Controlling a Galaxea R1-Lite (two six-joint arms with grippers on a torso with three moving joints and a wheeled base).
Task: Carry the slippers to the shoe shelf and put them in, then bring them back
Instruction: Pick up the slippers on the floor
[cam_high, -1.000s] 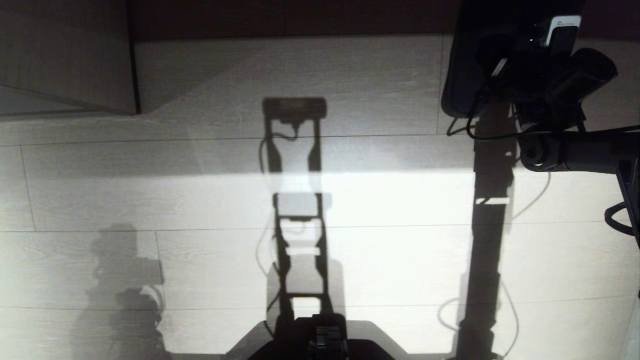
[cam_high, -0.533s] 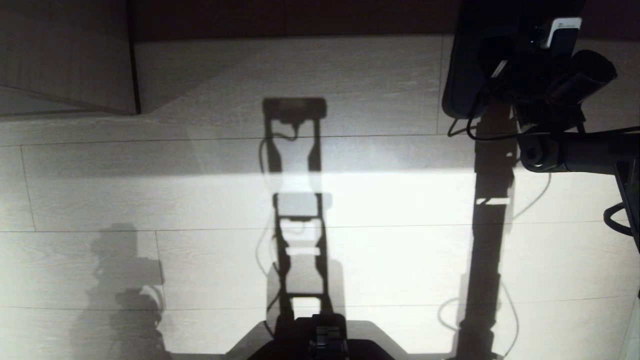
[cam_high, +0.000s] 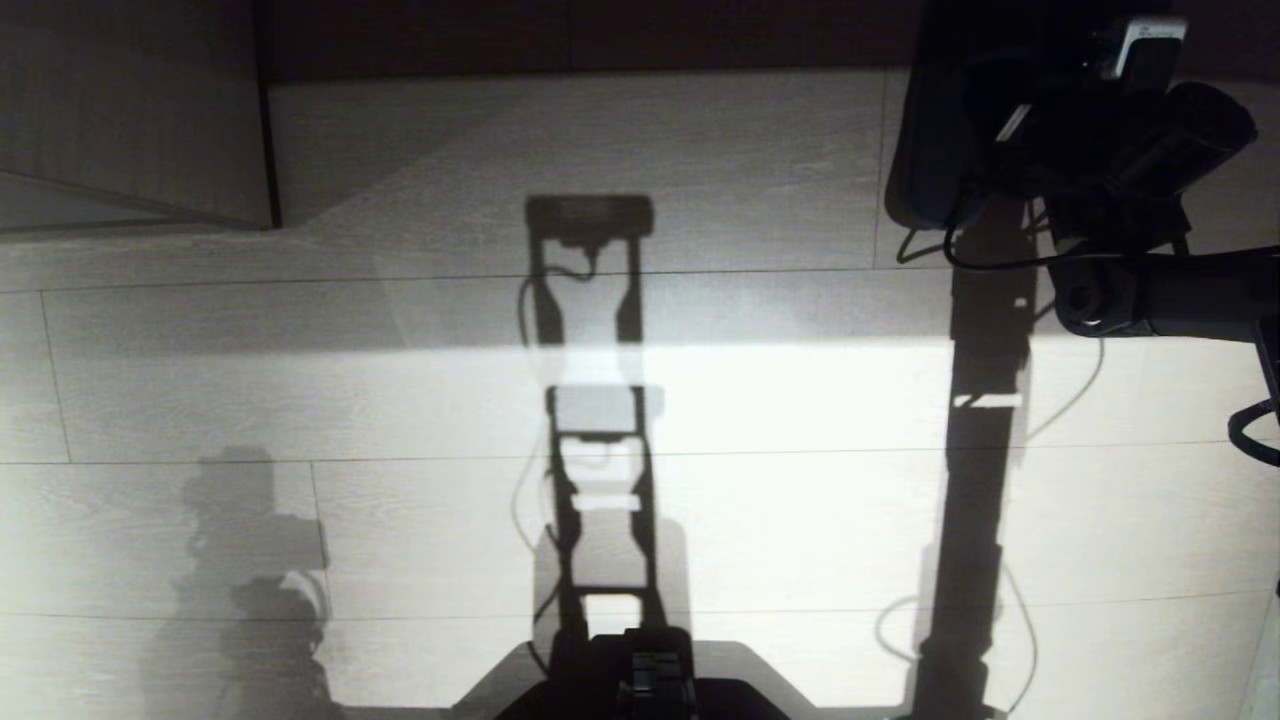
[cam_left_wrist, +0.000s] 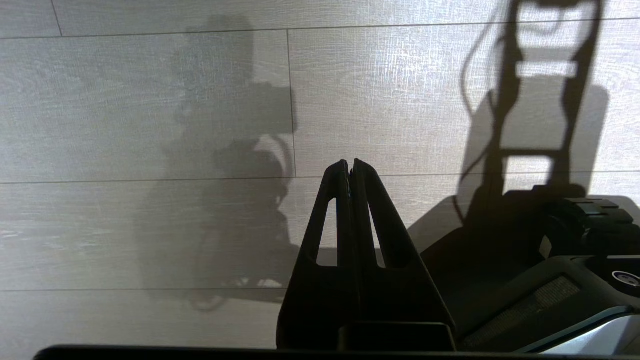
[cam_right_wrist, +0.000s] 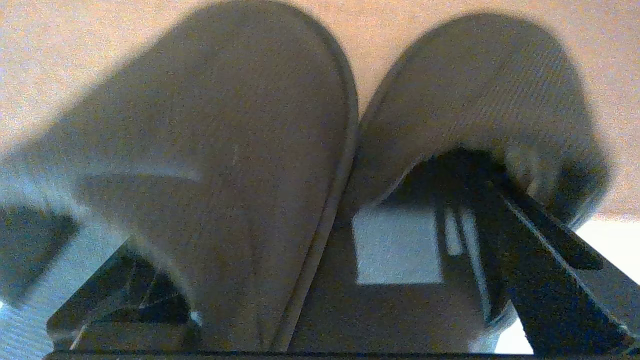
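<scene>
The two dark slippers (cam_right_wrist: 225, 140) lie side by side, toes away from the camera, on a tan surface. In the head view they show as one dark shape (cam_high: 925, 130) at the far right. My right gripper (cam_right_wrist: 320, 225) is open wide around their heels. One finger (cam_right_wrist: 545, 250) reaches into the right slipper (cam_right_wrist: 480, 85), and the other finger (cam_right_wrist: 115, 300) sits low beside the left one. A pale wood-grain board with a dark edge (cam_high: 130, 100) at the far left looks like the shoe shelf's side. My left gripper (cam_left_wrist: 350, 162) hangs shut and empty over the floor.
Pale plank floor (cam_high: 800, 500) spreads in front of me, crossed by a bright band of light and the shadows of my arms and torso. A dark band (cam_high: 600, 35) runs along the far edge. My base (cam_high: 650, 680) shows at the near edge.
My right wrist has crept slightly farther away and to the right in the head view. The slippers have stayed where they were. The left arm has not moved.
</scene>
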